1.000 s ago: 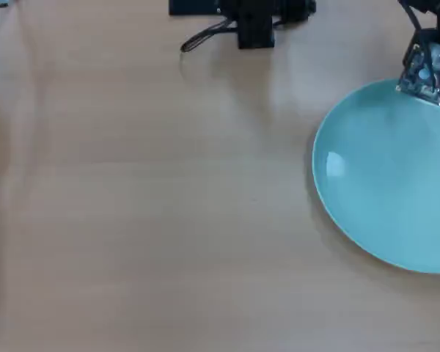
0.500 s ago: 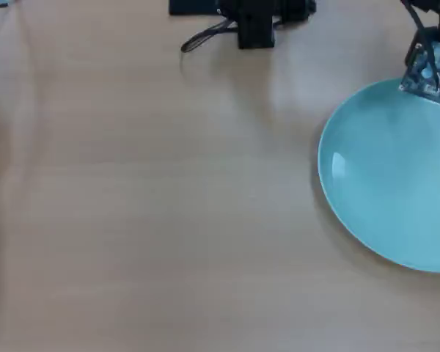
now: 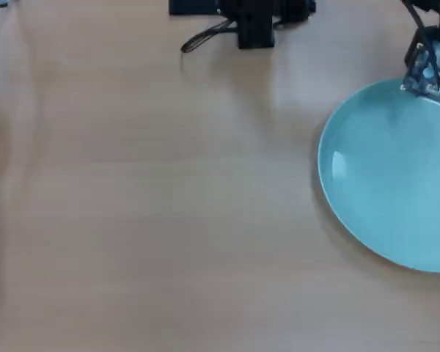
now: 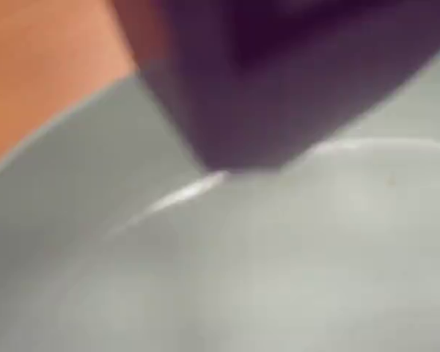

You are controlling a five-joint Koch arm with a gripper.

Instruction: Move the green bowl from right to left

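Your green bowl [image 3: 389, 176] looks hard, shiny and slippery — much wider than your fingers [image 3: 427, 86], so pinch its thin rim. Open or closed? You cannot tell.

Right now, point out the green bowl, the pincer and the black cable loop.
green bowl [image 3: 381, 183]: overhead view, inner floor.
pincer [image 3: 427, 86]: overhead view, tips at the bowl's far rim.
black cable loop [image 3: 199, 40]: overhead view, on the loop's strand.

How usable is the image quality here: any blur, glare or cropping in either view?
Overhead view: soft but readable, with a small window-like glare patch on the green bowl, whose right side is cropped by the frame; the gripper sits at the bowl's far rim. Wrist view: heavily out of focus, a dark blurred gripper over the bowl, colours washed grey.
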